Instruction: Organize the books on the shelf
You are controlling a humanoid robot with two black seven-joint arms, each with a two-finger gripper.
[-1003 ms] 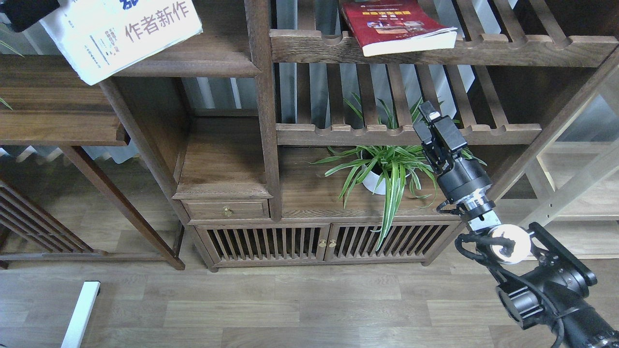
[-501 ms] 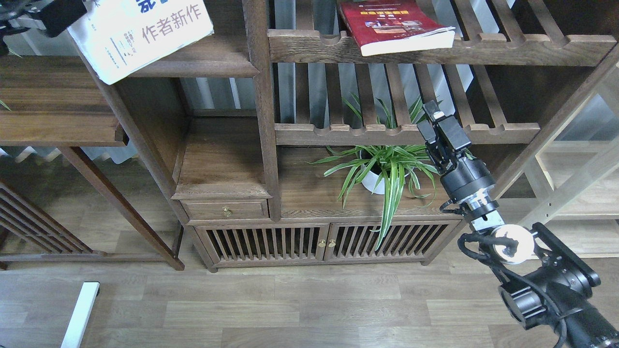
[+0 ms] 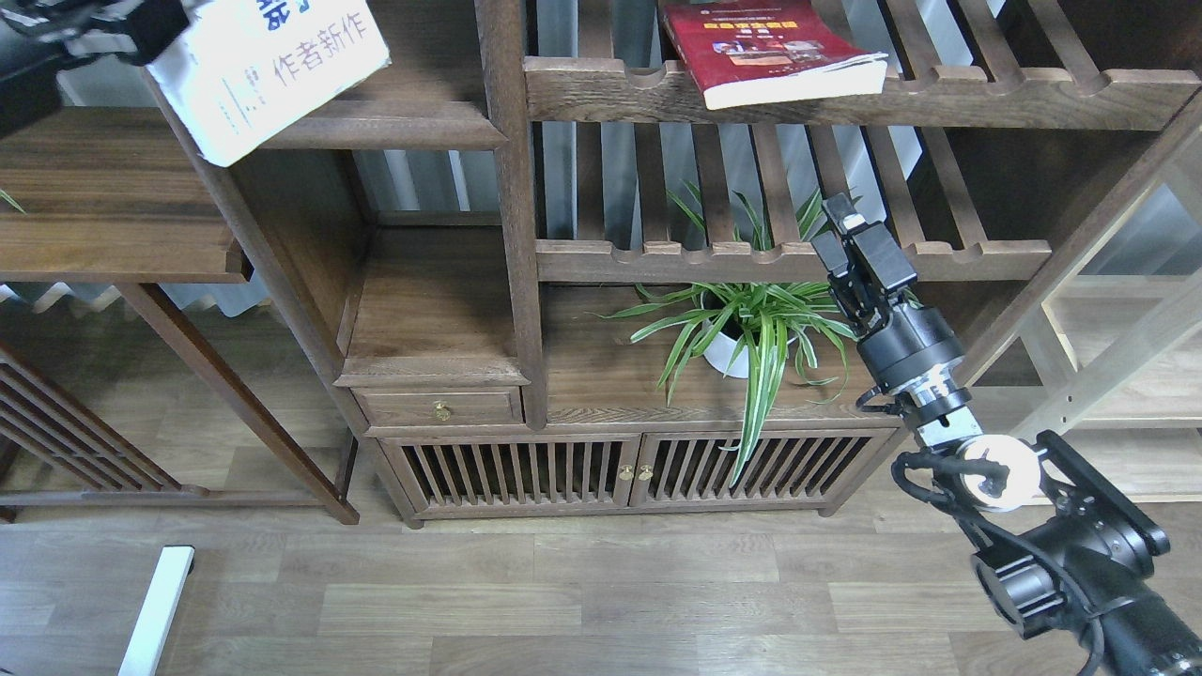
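White book (image 3: 268, 70) is gripped at its left edge by the left hand (image 3: 141, 23), tilted over the shelf (image 3: 413, 113); right hand (image 3: 850, 235) looks closed, empty.

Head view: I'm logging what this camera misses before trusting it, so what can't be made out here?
- Left gripper: cut off by the top-left edge; dark, so its jaws cannot be told apart.
- White book: its upper part runs past the top edge.
- Dark red book: its far end is cut by the top edge.
- Right gripper: seen end-on; jaw gap unclear.
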